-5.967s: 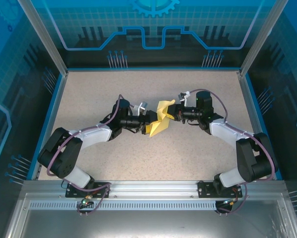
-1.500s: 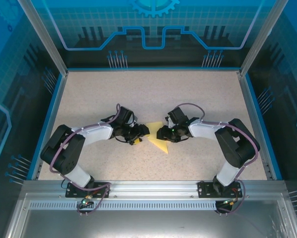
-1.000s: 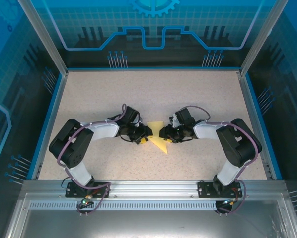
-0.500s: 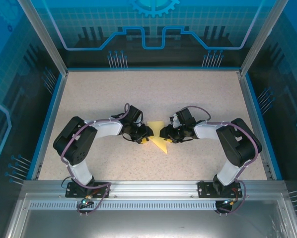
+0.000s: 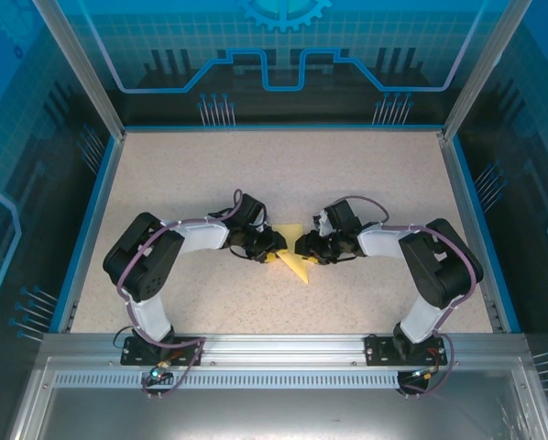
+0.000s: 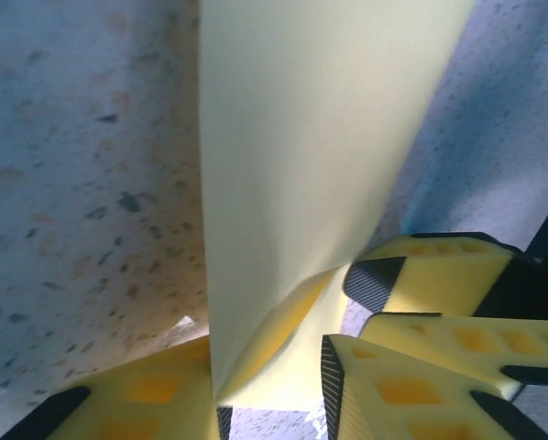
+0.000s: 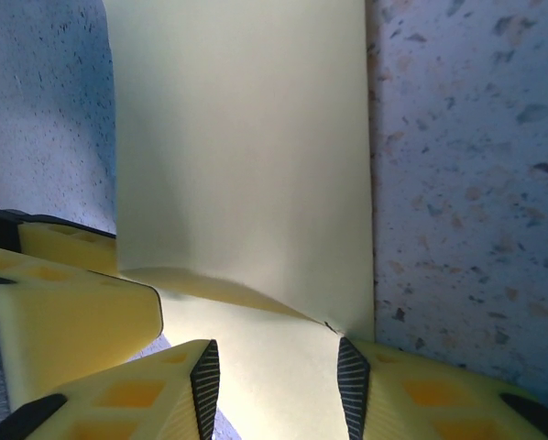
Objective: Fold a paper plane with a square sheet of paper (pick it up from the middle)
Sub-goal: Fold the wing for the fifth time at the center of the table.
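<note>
The yellow sheet of paper (image 5: 295, 262) lies on the table folded into a pointed shape, its tip toward the near edge. My left gripper (image 5: 274, 247) is low at its left side and my right gripper (image 5: 306, 249) at its right side, tips almost meeting. In the left wrist view the paper (image 6: 292, 137) has a raised flap curling between my open left gripper (image 6: 272, 403); the right gripper's fingers (image 6: 439, 275) show beside it. The right wrist view has the paper (image 7: 246, 137) rising in a fold between the fingers of the part-open right gripper (image 7: 274, 385).
The speckled beige tabletop (image 5: 256, 165) is bounded by a blue rim (image 5: 93, 220) and aluminium frame posts (image 5: 77, 64). A metal rail (image 5: 274, 348) with both arm bases runs along the near edge. Both forearms lie low over the table's middle.
Earlier the paper hung crumpled in the air between both grippers; now it lies on the table. Over the last second the left arm slid a little right onto it and its jaws narrowed.
</note>
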Controlling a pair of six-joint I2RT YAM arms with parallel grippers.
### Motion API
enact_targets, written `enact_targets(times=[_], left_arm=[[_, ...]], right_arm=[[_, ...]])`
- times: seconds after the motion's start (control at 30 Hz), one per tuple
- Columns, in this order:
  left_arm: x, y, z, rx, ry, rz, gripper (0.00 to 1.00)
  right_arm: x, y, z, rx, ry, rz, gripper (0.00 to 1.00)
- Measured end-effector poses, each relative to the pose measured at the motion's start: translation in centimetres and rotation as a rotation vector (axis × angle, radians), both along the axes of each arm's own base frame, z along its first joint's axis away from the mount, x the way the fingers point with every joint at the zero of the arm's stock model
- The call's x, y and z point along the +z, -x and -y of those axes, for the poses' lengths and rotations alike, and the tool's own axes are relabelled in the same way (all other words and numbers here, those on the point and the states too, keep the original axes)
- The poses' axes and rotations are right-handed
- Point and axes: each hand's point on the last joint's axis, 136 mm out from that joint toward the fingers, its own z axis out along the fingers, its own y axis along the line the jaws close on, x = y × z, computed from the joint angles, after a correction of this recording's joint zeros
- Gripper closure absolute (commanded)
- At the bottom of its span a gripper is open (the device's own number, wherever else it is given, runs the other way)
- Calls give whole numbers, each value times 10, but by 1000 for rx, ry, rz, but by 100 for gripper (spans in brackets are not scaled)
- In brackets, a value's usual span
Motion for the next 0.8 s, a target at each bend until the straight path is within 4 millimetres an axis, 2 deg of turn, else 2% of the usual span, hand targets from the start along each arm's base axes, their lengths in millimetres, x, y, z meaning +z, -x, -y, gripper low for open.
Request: enact_targets(times=[0.1,0.23,0.37,0.53,0.67,0.8], left_arm=[[3,-4,3,4,21,19,74],[4,-4,5,10,35,20,89],[5,-6,5,12,41,25,97],[5,-3,5,16,36,14,99],[12,2,7,18,30,11,99],[17,8,9,12,18,17,99]], right_arm=[[0,0,0,13,0,10,55],[2,1,1,42,8,43,52],[7,1,9,69,58,120,41],[30,2,17,116,165,312,33],[51,15,8,202,284,536,40],[48,30,7,278,399,697,43]])
